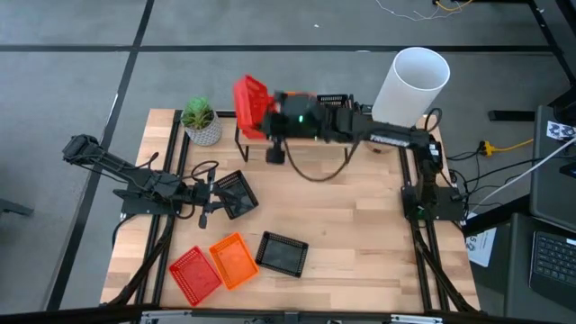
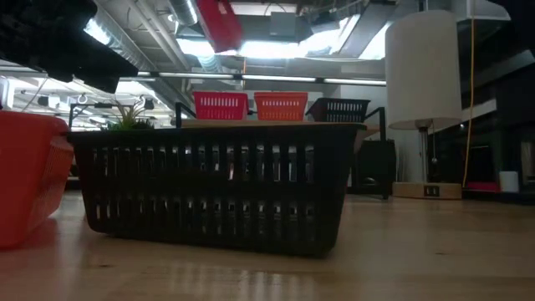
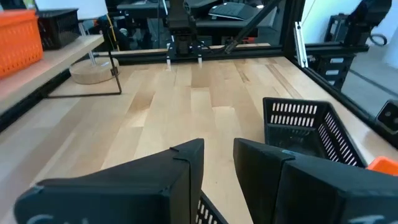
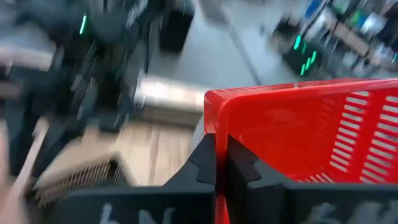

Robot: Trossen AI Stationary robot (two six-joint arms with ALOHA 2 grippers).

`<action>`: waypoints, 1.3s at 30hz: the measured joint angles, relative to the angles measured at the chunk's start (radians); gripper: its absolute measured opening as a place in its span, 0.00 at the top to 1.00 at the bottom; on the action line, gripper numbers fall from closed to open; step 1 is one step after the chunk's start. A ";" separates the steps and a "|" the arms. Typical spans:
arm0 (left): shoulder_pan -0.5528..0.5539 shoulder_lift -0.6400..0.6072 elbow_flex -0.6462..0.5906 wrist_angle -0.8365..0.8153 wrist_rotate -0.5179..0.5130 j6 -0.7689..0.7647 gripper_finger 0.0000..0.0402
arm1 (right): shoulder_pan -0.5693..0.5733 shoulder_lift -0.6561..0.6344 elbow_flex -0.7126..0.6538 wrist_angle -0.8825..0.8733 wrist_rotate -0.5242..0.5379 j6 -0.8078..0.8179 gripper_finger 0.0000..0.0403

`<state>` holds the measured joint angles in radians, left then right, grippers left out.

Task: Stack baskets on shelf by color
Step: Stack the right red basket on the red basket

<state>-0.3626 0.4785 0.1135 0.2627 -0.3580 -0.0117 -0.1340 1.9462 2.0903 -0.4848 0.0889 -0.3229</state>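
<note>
Above the light wooden plank shelf (image 1: 297, 135) at the table's far edge, my right gripper (image 4: 221, 163) is pinched shut on the rim of an empty red plastic mesh basket (image 1: 251, 106), held tilted in the air. My left gripper (image 1: 219, 193) hovers well above a black mesh basket (image 1: 237, 193) at left. Red (image 1: 195, 274), orange (image 1: 233, 260) and black (image 1: 282, 253) empties lie along the near edge; no readable labels.
</note>
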 joint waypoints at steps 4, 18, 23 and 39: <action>0.000 0.000 0.000 0.000 0.000 0.087 0.80 | -0.057 0.022 0.000 0.199 -0.102 -0.016 1.00; 0.001 0.000 0.000 0.022 -0.049 0.234 0.80 | -0.146 0.093 0.001 0.163 -0.172 0.002 1.00; 0.001 0.000 0.000 0.022 -0.052 0.232 0.80 | -0.152 0.134 0.000 -0.014 -0.111 0.004 1.00; 0.001 0.000 0.000 0.022 -0.052 0.230 0.80 | -0.124 0.139 0.007 -0.127 0.042 0.041 1.00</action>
<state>-0.3618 0.4783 0.1135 0.2850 -0.4103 0.2185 -0.2577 2.0853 2.0975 -0.6115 0.1314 -0.2817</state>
